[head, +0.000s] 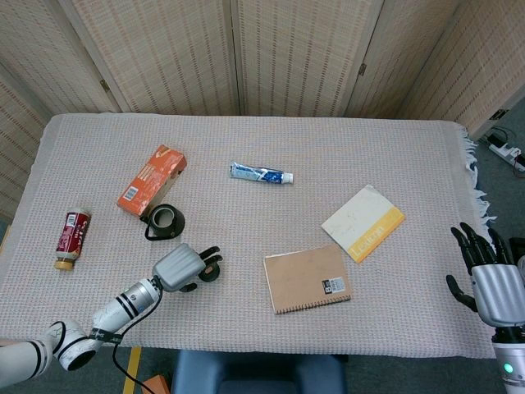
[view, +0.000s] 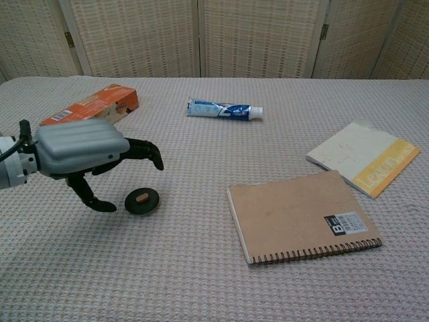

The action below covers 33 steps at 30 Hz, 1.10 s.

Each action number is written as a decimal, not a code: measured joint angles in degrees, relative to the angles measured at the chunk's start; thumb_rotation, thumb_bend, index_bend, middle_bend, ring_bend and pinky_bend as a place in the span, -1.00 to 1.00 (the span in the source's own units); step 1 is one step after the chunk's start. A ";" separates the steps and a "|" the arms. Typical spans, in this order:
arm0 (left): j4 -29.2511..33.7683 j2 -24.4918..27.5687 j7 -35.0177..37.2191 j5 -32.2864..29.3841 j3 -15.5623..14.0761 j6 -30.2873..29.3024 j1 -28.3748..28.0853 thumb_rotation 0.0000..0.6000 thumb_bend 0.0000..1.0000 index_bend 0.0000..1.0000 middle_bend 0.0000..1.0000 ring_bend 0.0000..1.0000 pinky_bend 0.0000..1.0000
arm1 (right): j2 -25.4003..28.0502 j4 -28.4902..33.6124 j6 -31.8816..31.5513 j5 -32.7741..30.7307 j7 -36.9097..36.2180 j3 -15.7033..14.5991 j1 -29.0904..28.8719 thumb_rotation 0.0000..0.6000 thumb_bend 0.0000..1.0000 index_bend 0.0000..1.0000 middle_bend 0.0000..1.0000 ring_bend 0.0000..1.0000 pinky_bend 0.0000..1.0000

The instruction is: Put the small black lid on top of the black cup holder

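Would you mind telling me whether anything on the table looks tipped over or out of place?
The small brown bottle at the table's left edge lies on its side rather than upright. The small black lid sits apart from the black cup holder. Nothing looks spilled or damaged.

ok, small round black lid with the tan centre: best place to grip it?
Probably the rim of the small round black lid, pinched across from above: it lies flat on the cloth, and its tan centre looks too low to hold. The left hand already hovers beside it.
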<state>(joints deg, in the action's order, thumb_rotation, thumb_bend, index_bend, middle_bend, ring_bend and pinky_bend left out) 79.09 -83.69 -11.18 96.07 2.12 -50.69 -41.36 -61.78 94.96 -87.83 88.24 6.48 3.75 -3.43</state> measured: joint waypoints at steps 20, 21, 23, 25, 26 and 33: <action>-7.18 -6.52 -0.94 -3.29 -1.72 -0.72 -0.83 1.00 -0.63 -0.41 -0.51 0.51 0.61 | -1.04 -1.71 0.56 -0.56 -1.75 -0.09 0.06 1.00 -0.26 -0.86 -0.83 -0.67 -1.00; -7.46 -6.79 -0.97 -3.43 -1.75 -0.74 -0.86 1.00 -0.63 -0.41 -0.51 0.52 0.61 | -1.06 -1.81 0.61 -0.69 -1.80 -0.13 0.12 1.00 -0.26 -0.86 -0.83 -0.67 -1.00; -7.97 -7.30 -1.10 -3.89 -1.78 -0.74 -0.91 1.00 -0.62 -0.41 -0.51 0.52 0.61 | -1.07 -1.93 0.62 -0.88 -1.93 -0.14 0.21 1.00 -0.26 -0.86 -0.83 -0.67 -1.00; -8.43 -7.67 -1.44 -4.29 -1.80 -0.67 -0.95 1.00 -0.61 -0.41 -0.51 0.52 0.61 | -1.09 -2.09 0.52 -0.95 -2.14 -0.12 0.30 1.00 -0.26 -0.86 -0.83 -0.67 -1.00; -8.64 -7.88 -1.64 -4.61 -1.83 -0.55 -0.97 1.00 -0.60 -0.40 -0.50 0.53 0.61 | -1.10 -2.12 0.48 -0.94 -2.19 -0.11 0.31 1.00 -0.26 -0.86 -0.83 -0.67 -1.00; -9.92 -8.79 -1.23 -5.47 -2.17 -0.61 -0.93 1.00 -0.57 -0.32 -0.44 0.54 0.61 | -1.18 -2.46 0.60 -1.07 -2.59 -0.04 0.31 1.00 -0.26 -0.86 -0.83 -0.66 -1.00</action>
<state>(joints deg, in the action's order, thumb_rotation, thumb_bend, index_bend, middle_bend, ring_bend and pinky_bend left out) 69.17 -92.48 -12.41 90.60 -0.05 -51.30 -42.30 -62.96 92.51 -87.23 87.17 3.89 3.72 -3.11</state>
